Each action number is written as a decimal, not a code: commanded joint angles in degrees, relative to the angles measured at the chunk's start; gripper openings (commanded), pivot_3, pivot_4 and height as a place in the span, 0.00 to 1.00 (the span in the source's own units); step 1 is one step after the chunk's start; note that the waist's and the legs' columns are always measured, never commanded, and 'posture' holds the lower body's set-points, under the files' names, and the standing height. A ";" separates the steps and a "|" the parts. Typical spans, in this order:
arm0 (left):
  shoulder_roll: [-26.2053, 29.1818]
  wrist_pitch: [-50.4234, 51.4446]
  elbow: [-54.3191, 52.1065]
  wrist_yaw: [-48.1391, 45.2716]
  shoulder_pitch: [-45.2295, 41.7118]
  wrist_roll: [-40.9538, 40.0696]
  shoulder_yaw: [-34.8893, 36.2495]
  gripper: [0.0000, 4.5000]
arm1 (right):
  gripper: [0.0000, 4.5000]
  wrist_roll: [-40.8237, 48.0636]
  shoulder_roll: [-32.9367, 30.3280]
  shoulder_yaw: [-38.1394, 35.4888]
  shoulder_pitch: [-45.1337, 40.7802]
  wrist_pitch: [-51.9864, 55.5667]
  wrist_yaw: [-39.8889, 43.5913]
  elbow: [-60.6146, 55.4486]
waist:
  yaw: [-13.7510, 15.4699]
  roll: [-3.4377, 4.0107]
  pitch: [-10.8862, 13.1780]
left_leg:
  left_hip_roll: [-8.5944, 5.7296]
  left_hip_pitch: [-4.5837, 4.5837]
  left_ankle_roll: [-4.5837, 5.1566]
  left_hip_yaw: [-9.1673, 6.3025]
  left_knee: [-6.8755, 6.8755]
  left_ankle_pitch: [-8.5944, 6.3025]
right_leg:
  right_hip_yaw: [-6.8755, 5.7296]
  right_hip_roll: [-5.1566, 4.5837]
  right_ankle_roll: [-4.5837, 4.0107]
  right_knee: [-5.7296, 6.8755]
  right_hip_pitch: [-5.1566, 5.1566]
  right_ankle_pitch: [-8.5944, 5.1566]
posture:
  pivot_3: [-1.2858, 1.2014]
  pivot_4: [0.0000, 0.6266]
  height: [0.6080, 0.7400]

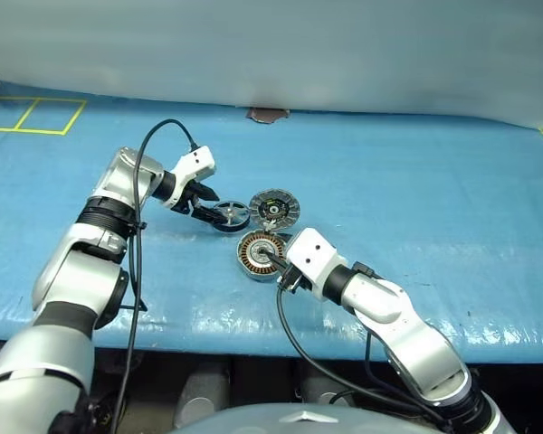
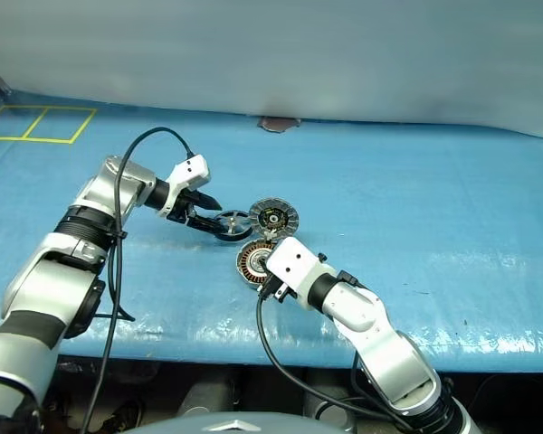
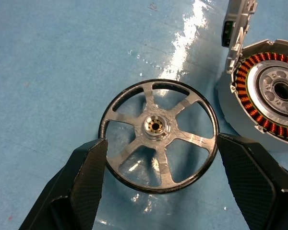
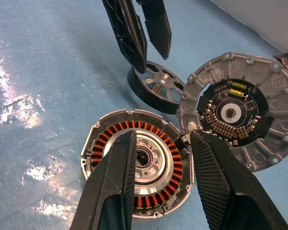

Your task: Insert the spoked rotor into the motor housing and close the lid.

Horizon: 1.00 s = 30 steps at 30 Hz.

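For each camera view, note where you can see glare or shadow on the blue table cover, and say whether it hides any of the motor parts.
Left wrist view: a bright streak of glare on the blue cover runs above the spoked rotor, which stays clear. Right wrist view: glare patches on the cover beside the motor housing; its windings and the lid stay readable. Head views: sheen along the cover's near edge, hiding nothing.

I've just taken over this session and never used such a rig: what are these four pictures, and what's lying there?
Two pictures look down from the robot's head; two look along each wrist's gripper. On the blue table lie three motor parts: a spoked rotor, a housing with copper windings, and its lid lying open beside the housing. The left gripper straddles the rotor, fingers apart on either side of its rim. The right gripper hovers open over the housing. Nothing is lifted yet.
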 commanded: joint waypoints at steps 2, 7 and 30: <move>-0.39 1.84 2.42 -1.47 -4.22 2.28 -0.88 0.87 | 0.41 -0.83 1.36 0.39 0.42 -2.34 -0.82 -0.07 | 0.02 -0.01 0.01 | 0.00 -0.01 0.00 -0.01 0.07 0.00 | 0.00 0.00 0.01 0.03 0.02 0.01 | 0.52 0.24 1.00; -2.08 2.47 7.45 -1.54 -8.49 3.68 -0.98 0.87 | 0.41 -1.42 2.27 0.65 0.48 -3.58 -1.08 1.00 | 0.04 -0.02 0.04 | -0.01 -0.02 0.03 -0.03 0.25 -0.02 | 0.00 0.01 0.09 0.04 0.09 0.05 | 0.52 0.24 1.00; -5.46 1.30 15.51 -6.67 -16.31 12.32 -4.69 0.87 | 0.41 -1.81 1.63 -1.75 1.49 -2.99 1.15 1.01 | -0.15 -0.03 0.19 | -0.07 -0.36 0.10 -0.08 0.56 -0.06 | 0.01 0.03 0.23 0.08 -0.08 0.13 | 0.52 0.24 1.00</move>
